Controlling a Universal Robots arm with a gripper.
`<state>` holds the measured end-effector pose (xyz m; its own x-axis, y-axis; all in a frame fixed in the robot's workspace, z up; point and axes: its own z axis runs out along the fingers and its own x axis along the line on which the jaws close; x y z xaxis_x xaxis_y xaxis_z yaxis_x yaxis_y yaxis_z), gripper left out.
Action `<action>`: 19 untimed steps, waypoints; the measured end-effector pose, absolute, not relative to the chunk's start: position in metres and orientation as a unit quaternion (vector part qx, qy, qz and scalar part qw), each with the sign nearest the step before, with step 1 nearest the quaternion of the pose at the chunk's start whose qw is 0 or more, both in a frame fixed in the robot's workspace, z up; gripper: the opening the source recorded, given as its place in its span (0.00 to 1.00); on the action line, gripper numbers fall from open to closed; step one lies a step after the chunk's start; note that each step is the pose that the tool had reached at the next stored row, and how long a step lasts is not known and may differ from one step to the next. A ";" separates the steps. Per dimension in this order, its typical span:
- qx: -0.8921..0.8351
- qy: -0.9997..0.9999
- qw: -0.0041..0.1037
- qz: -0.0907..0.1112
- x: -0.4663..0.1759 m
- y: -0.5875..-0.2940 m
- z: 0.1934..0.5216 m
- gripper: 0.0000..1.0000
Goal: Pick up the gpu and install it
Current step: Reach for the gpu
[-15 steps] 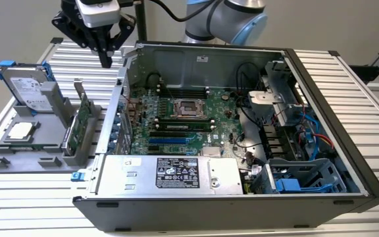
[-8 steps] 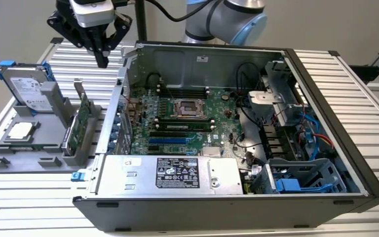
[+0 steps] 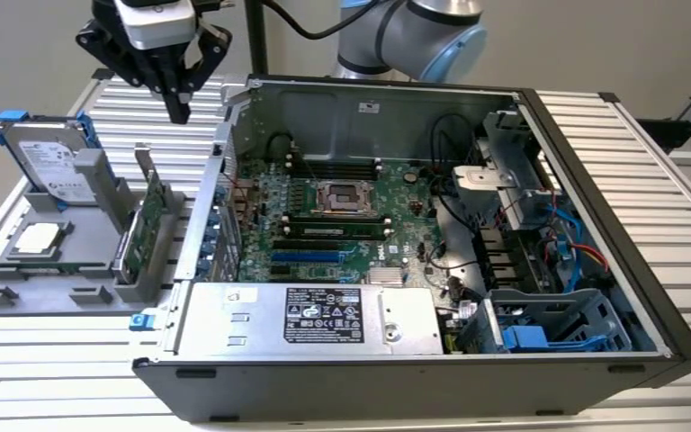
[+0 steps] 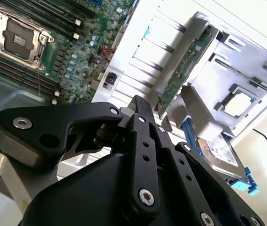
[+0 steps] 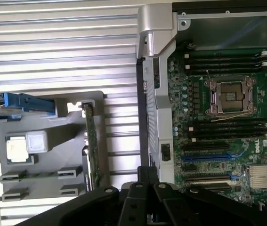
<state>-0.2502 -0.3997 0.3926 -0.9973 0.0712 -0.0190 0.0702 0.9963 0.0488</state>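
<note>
I saw the gray holder tray (image 3: 33, 292) on the worktop (image 3: 633, 144) carrying a hard drive (image 3: 51, 157) upright, a CPU (image 3: 36, 237) flat, and the gpu (image 3: 148, 225) on edge in its slot. The open PC case (image 3: 615, 193) beside it held the motherboard (image 3: 334, 216). The tool (image 3: 179, 112) hung above the gpu, clear of it, fingers together, empty.
</note>
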 end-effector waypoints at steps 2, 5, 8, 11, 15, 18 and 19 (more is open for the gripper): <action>0.035 0.999 0.010 0.024 -0.252 -0.400 0.393 0.00; 0.035 0.999 0.010 0.024 -0.255 -0.400 0.393 0.00; 0.035 0.999 0.010 0.024 -0.258 -0.400 0.393 0.00; 0.035 0.999 0.010 0.024 -0.261 -0.400 0.393 0.00; 0.035 0.999 0.010 0.024 -0.265 -0.400 0.393 0.00; 0.035 0.999 0.010 0.024 -0.268 -0.400 0.393 0.00; 0.035 0.999 0.010 0.024 -0.269 -0.400 0.393 0.00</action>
